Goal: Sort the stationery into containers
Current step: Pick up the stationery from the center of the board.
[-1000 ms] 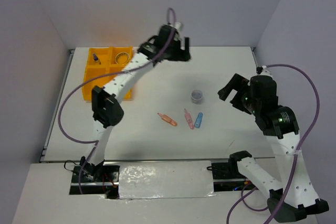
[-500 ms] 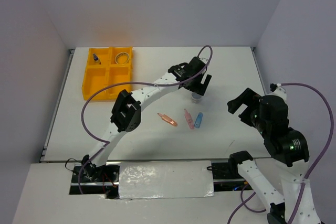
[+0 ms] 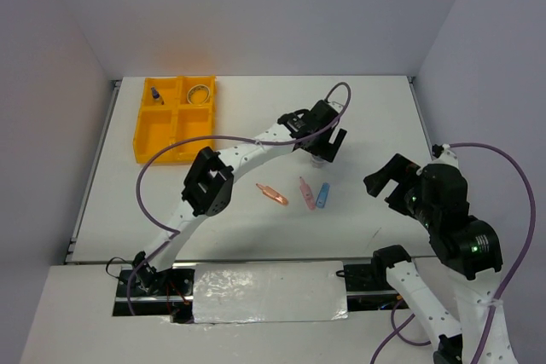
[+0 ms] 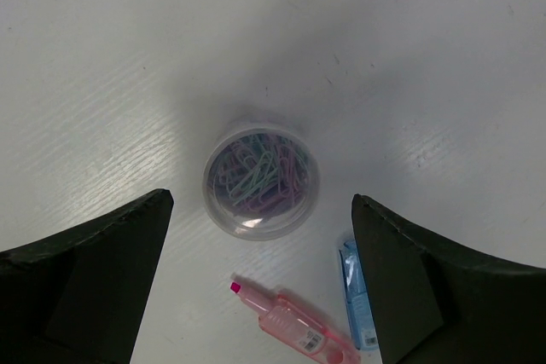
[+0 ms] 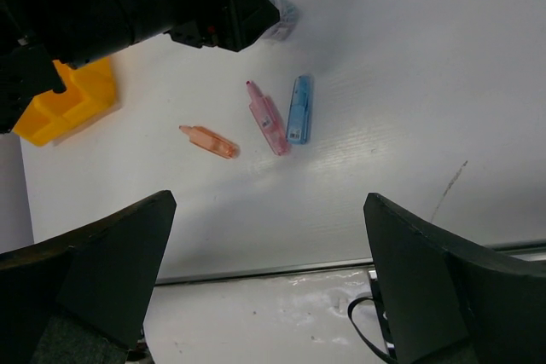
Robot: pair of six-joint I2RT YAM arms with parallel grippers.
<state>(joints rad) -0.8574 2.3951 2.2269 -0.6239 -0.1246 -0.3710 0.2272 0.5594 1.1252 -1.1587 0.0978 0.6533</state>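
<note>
Hovering over the round jar (image 4: 260, 181), the left hand (image 4: 260, 210) is spread wide and holds nothing. The jar stands upright on the counter (image 4: 444, 57) between its fingers, touching neither. Close by the jar, toward one finger, lie a pink piece (image 4: 294, 326), slanted with its tip toward the jar, and a blue piece (image 4: 358, 296), roughly parallel to that finger. Beyond the jar the counter is bare. The tray (image 3: 153, 138) sits well apart. The right hand (image 5: 266, 210), also wide open and empty, hangs off to the side.
</note>
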